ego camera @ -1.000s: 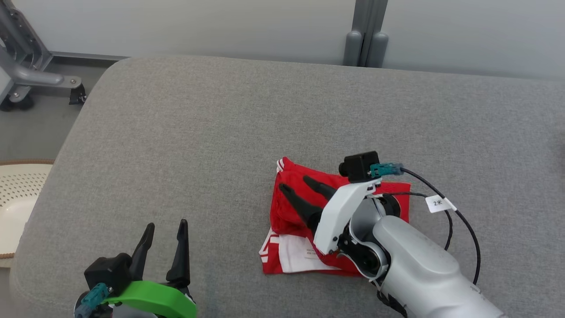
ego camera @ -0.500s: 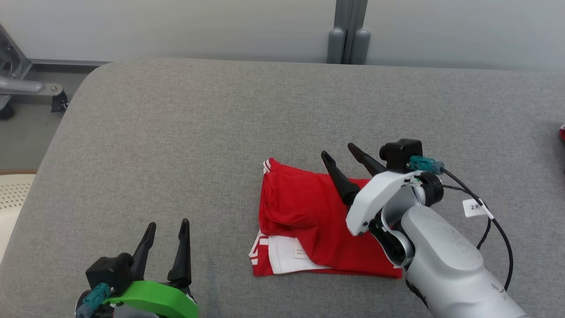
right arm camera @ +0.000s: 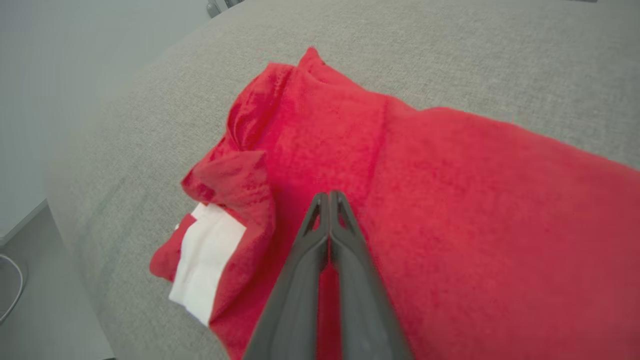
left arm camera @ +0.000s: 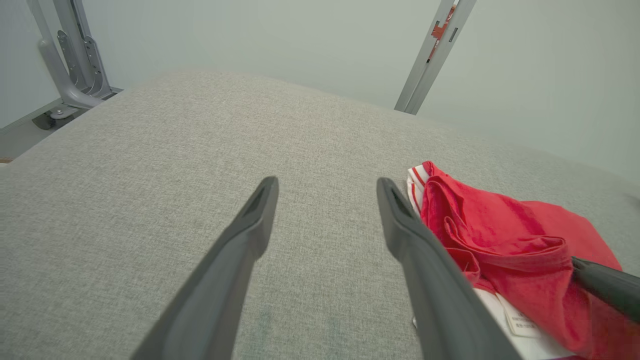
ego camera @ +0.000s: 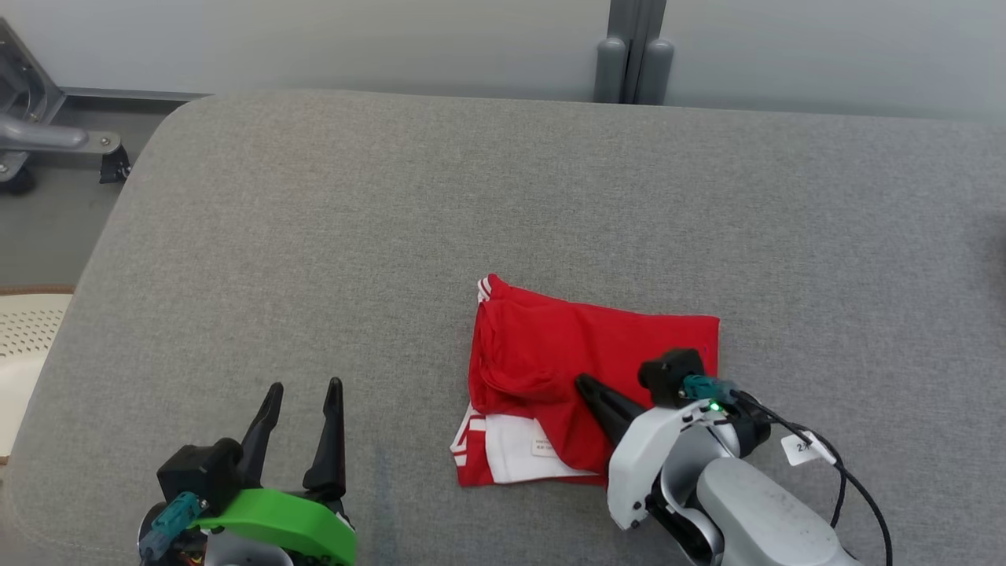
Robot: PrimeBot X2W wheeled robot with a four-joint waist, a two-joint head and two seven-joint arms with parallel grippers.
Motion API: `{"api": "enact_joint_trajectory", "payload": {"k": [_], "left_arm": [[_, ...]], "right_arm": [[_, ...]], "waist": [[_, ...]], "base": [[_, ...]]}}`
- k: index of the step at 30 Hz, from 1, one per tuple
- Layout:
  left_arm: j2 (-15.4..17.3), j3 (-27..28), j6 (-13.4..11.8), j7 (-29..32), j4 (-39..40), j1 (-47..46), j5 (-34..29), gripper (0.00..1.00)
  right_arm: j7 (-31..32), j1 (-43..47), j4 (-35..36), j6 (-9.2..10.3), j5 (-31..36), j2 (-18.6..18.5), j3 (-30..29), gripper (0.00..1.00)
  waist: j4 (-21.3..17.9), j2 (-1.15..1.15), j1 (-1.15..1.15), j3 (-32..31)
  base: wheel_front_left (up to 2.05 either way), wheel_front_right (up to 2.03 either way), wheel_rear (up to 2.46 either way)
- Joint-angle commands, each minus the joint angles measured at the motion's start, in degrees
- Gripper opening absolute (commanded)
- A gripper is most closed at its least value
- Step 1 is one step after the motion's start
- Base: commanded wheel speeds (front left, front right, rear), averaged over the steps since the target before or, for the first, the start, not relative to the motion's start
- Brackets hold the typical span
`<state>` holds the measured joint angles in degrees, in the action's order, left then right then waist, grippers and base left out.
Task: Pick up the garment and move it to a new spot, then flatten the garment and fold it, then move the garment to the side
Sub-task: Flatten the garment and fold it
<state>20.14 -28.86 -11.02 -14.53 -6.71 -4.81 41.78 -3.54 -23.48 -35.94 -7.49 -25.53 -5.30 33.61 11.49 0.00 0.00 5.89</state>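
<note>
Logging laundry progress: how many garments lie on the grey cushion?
1: the red garment, folded, right of centre, with the shut right gripper over it. Others could lie out of view.

A grey fabric-covered counter (ego camera: 393, 196) is backed by a pale wall (ego camera: 314, 39), against which a grey post (ego camera: 633, 55) is set.

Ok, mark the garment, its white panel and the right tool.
garment (ego camera: 605, 346), head view, flat red top layer.
white panel (ego camera: 507, 460), head view, middle of the panel.
right tool (right arm camera: 329, 196), right wrist view, between its closed fingertips.
</note>
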Motion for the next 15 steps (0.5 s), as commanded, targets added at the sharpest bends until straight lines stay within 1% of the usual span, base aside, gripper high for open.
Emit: {"api": "enact_joint_trajectory", "payload": {"k": [1, 9, 15], "left_arm": [[-0.16, -0.03, 0.39, -0.02, -0.10, -1.11, -0.44, 1.00], [-0.40, -0.18, 0.58, -0.10, -0.50, -1.89, -0.62, 1.00], [-0.69, -0.25, 0.78, -0.23, -1.06, -2.21, -0.69, 1.00]], "right_arm": [[0.10, 0.24, -0.60, 0.02, -0.29, 0.36, 0.77, 0.00], [-1.45, -3.10, -3.55, 0.02, -2.74, 2.14, 7.48, 0.00], [-0.81, -4.99, -3.90, 0.02, -6.75, 2.29, 17.35, 0.00]], "waist": [[0.57, 0.00, 0.00, 0.37], [2.63, 0.00, 0.00, 1.29], [3.47, 0.00, 0.00, 1.52]], "base": [[0.00, 0.00, 0.00], [0.00, 0.00, 0.00], [0.00, 0.00, 0.00]]}}
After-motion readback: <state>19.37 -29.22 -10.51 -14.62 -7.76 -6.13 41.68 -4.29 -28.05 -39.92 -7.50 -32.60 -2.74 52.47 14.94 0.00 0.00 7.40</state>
